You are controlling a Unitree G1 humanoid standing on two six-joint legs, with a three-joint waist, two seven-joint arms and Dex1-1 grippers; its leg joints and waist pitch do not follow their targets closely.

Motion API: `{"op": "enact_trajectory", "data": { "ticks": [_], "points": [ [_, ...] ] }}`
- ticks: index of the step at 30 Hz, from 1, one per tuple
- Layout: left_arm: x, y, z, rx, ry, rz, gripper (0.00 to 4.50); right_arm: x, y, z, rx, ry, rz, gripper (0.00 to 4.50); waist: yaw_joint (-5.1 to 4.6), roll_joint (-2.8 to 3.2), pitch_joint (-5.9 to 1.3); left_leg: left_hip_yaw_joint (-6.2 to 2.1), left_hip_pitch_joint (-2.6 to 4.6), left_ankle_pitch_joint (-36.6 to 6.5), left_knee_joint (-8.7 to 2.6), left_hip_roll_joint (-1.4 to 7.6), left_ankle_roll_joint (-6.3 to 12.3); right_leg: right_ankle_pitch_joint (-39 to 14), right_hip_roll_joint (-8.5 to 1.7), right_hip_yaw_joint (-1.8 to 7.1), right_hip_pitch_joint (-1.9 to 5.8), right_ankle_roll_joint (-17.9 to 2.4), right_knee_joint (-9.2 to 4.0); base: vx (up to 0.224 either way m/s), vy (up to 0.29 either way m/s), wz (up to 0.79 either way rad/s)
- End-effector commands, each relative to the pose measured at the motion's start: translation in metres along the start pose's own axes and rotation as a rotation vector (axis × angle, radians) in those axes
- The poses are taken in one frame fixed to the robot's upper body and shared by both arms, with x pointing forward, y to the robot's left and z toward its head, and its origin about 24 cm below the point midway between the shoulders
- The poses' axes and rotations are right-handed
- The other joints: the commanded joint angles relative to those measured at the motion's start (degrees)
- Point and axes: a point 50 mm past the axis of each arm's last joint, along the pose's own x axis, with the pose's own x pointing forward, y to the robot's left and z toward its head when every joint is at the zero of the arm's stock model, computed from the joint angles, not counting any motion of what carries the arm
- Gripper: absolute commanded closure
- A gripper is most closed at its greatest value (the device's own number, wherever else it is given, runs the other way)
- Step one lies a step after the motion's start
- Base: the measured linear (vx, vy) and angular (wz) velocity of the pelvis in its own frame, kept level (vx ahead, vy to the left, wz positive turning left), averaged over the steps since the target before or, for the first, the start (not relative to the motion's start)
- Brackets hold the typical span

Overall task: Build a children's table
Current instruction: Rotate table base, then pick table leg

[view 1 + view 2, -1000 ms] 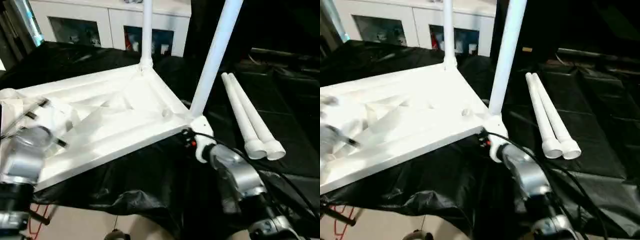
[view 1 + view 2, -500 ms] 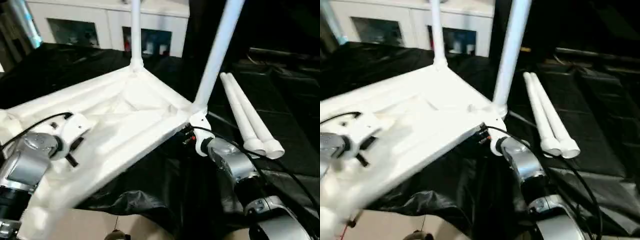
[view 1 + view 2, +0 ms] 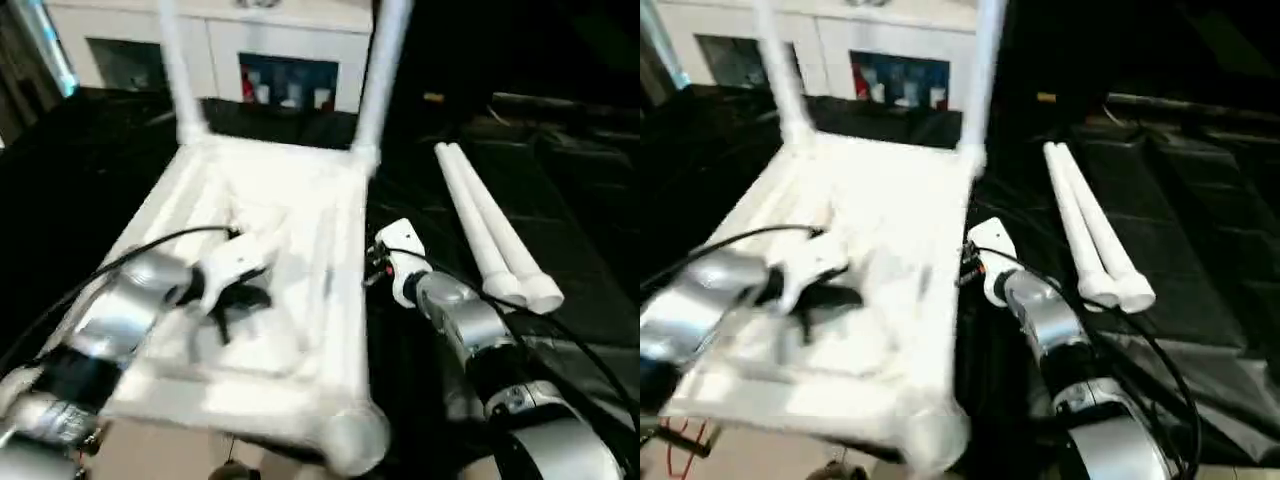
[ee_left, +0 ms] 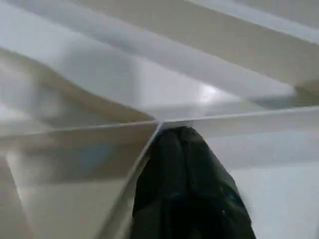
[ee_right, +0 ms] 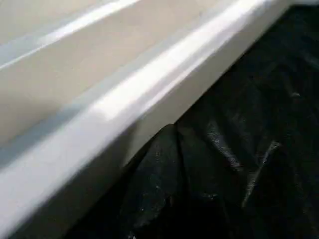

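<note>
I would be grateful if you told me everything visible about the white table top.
The table top is white plastic, lying upside down on the black sheet, its ribbed underside facing up. Two white tubular legs stand in its far corner sockets; a near corner socket is empty. The left gripper, shut, presses its black fingers against a rib junction. The right gripper, shut, sits against the top's right rim. Two loose legs lie apart on its right.

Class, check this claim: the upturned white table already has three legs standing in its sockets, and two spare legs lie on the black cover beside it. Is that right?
Not quite. The left eye view shows the table with two legs standing, one and another, not three. Two spare legs do lie on the black cover beside it.
</note>
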Motion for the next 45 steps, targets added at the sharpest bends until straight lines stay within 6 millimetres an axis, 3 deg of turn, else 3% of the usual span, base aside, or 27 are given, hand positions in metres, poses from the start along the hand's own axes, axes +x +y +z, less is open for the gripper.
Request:
{"op": "enact_trajectory", "data": {
  "ticks": [1, 4, 11, 17, 19, 20, 21, 22, 23, 24, 26, 27, 31, 38, 42, 43, 45],
  "points": [
    [0.006, 0.028, 0.026, 0.071, -0.065, 0.228, 4.5, 0.005, 0.011, 0.01, -0.024, -0.039, 0.053, 4.45, -0.08, 1.55, -4.55, -1.24, 1.87, -16.97, -3.83, 1.8, -2.55, -11.06, -4.07, 2.84, 2.51, -11.55, -4.29, 0.0, 0.0, 0.0],
    [0.007, 0.035, 0.026, 0.064, -0.054, 0.298, 4.5, 0.004, 0.01, 0.01, -0.027, -0.042, 0.044, 4.45, -0.09, 1.11, -4.66, -1.68, 1.28, -16.48, -4.04, 1.97, -2.43, -12.66, -4.5, 2.65, 3.12, -10.92, -4.17, 0.0, 0.0, 0.0],
    [0.014, 0.054, 0.011, 0.062, -0.007, 0.514, 4.5, -0.002, -0.006, 0.018, -0.005, -0.081, -0.085, 4.45, -0.25, 1.1, -4.94, -1.44, 1.29, -13.06, -3.64, 2.01, -0.7, -7.35, -4.27, 2.63, 3.06, -12.31, -3.78, 0.0, 0.0, 0.0],
    [0.015, 0.053, 0.018, 0.084, -0.125, 0.552, 4.5, -0.012, -0.025, 0.034, 0.052, -0.122, -0.196, 4.45, 0.15, 0.98, -4.77, -1.41, 1.55, -14.56, -3.71, 2.06, -0.95, -10.87, -4.44, 2.69, 2.92, -11.69, -4.18, 0.0, 0.0, 0.0],
    [0.011, 0.044, 0.032, 0.106, -0.246, 0.515, 4.5, -0.021, -0.035, 0.047, 0.086, -0.186, -0.205, 4.3, 0.39, 0.83, -4.93, -1.46, 1.51, -13.67, -3.69, 2.37, -0.87, -9.33, -4.75, 2.74, 3.11, -12.11, -3.84, 0.0, 0.0, 0.0],
    [0.011, 0.042, 0.035, 0.112, -0.274, 0.503, 4.5, -0.023, -0.037, 0.05, 0.092, -0.199, -0.209, 4.19, 0.52, 0.98, -4.88, -1.35, 1.56, -13.06, -3.65, 2.42, -0.73, -8.36, -4.63, 2.71, 2.85, -12.48, -3.74, 0.0, 0.0, 0.0],
    [0.008, 0.037, 0.042, 0.116, -0.327, 0.483, 4.5, -0.026, -0.045, 0.053, 0.101, -0.194, -0.249, 4.12, 0.38, 0.57, -4.88, -1.22, 1.44, -12.72, -3.66, 2.32, -0.49, -8.05, -4.41, 2.68, 2.85, -12.48, -3.77, 0.0, 0.0, 0.0],
    [0.006, 0.033, 0.047, 0.102, -0.374, 0.462, 4.5, -0.029, -0.053, 0.055, 0.101, -0.178, -0.282, 4.12, 0.51, 0.74, -5.0, -1.29, 1.48, -11.66, -3.58, 2.47, -0.8, -6.95, -4.64, 2.65, 3.03, -13.45, -3.32, 0.0, 0.0, 0.0],
    [0.003, 0.026, 0.054, 0.082, -0.427, 0.426, 4.5, -0.034, -0.064, 0.057, 0.087, -0.145, -0.326, 3.93, 0.55, 0.73, -4.81, -0.97, 1.64, -11.93, -3.43, 2.31, -0.8, -7.45, -4.38, 2.69, 2.69, -13.49, -3.51, 0.0, 0.0, 0.0],
    [0.003, 0.026, 0.054, 0.082, -0.427, 0.426, 4.5, -0.034, -0.064, 0.057, 0.087, -0.145, -0.326, 3.93, 0.55, 0.73, -4.81, -0.97, 1.64, -11.93, -3.43, 2.31, -0.8, -7.45, -4.38, 2.69, 2.69, -13.49, -3.51, 0.0, 0.0, 0.0],
    [0.002, 0.022, 0.057, 0.078, -0.447, 0.391, 4.5, -0.036, -0.071, 0.059, 0.087, -0.123, -0.35, 3.69, 0.49, 0.54, -4.53, -0.91, 1.54, -13.52, -3.5, 1.97, -1.17, -11.81, -4.26, 2.68, 2.67, -11.75, -3.93, 0.0, 0.0, 0.0],
    [0.0, 0.011, 0.064, 0.073, -0.476, 0.304, 4.17, -0.041, -0.081, 0.061, 0.091, -0.083, -0.382, 3.65, 0.42, 0.18, -4.54, -0.9, 1.5, -13.65, -3.5, 1.92, -1.15, -12.84, -4.26, 2.68, 2.7, -11.22, -4.13, 0.0, 0.0, 0.0],
    [0.0, -0.014, 0.077, 0.067, -0.524, 0.129, 4.03, -0.049, -0.097, 0.064, 0.086, -0.028, -0.42, 3.37, 0.32, 0.05, -4.65, -0.85, 1.44, -12.02, -3.27, 2.07, -1.38, -12.19, -4.22, 2.67, 2.68, -11.31, -3.68, 0.0, 0.0, 0.0],
    [0.011, -0.035, 0.091, 0.042, -0.567, 0.02, 3.3, -0.053, -0.114, 0.058, 0.131, 0.056, -0.482, 2.79, 0.02, -0.28, -4.58, -0.69, 1.13, -11.79, -3.0, 1.7, -0.71, -13.46, -3.95, 2.62, 2.72, -10.04, -4.07, 0.0, 0.0, 0.0],
    [0.012, -0.04, 0.097, 0.03, -0.576, 0.008, 3.21, -0.053, -0.117, 0.053, 0.162, 0.095, -0.492, 2.69, -0.19, -0.51, -4.76, -0.7, 1.09, -10.74, -2.88, 1.74, -0.42, -12.27, -3.88, 2.54, 2.85, -10.34, -3.82, 0.0, 0.0, 0.0],
    [0.012, -0.043, 0.098, 0.024, -0.571, -0.013, 2.9, -0.053, -0.119, 0.05, 0.168, 0.12, -0.504, 2.4, -0.23, -0.49, -4.78, -0.68, 0.98, -10.46, -2.81, 1.73, -0.32, -11.88, -3.88, 2.52, 2.86, -10.51, -3.71, 0.0, 0.0, 0.0],
    [0.011, -0.045, 0.098, 0.025, -0.565, -0.024, 2.83, -0.053, -0.121, 0.048, 0.166, 0.135, -0.515, 2.34, -0.22, -0.47, -4.71, -0.68, 1.04, -10.73, -2.81, 1.75, -0.28, -12.25, -3.82, 2.47, 2.77, -10.45, -3.76, 0.0, 0.0, 0.0]
  ]
}}
